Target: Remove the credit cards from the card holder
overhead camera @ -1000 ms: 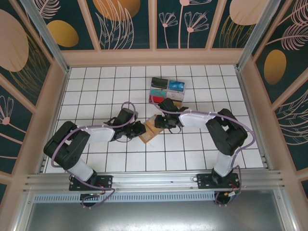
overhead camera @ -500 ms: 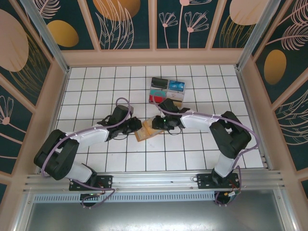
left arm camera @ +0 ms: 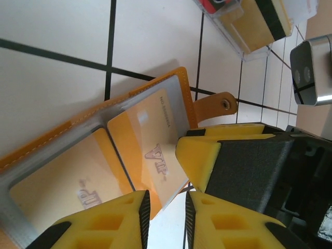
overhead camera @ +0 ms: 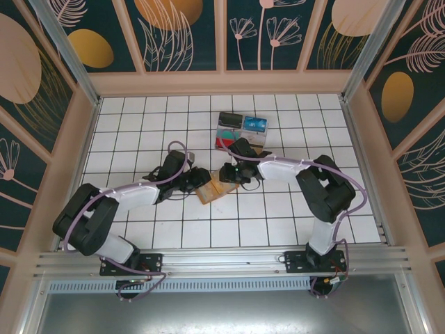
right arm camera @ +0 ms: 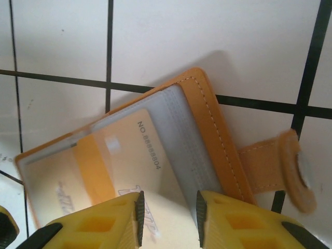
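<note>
The tan-orange card holder [overhead camera: 211,189] lies open on the tiles between my two grippers. In the left wrist view its grey pockets [left arm camera: 62,148] hold two gold credit cards, and the nearer card [left arm camera: 150,145] sticks out with its corner at the mouth of my left gripper [left arm camera: 167,218], whose jaws stand slightly apart. From above, the left gripper [overhead camera: 198,179] sits at the holder's left edge. My right gripper [overhead camera: 228,175] is over the holder's right part. Its jaws [right arm camera: 168,218] stand apart over the gold card [right arm camera: 135,150], fingertips down on the card holder [right arm camera: 207,129].
Clear boxes of card stacks [overhead camera: 240,130] stand just behind the right gripper, and one shows close by [left arm camera: 249,21]. The holder's strap with a snap [right arm camera: 290,166] lies out to the side. White tiled floor lies open to the left and front.
The left arm drew back and up a little and the holder slid a little left. The left jaws, shut before, now stand slightly apart. The right gripper stays on the holder.
</note>
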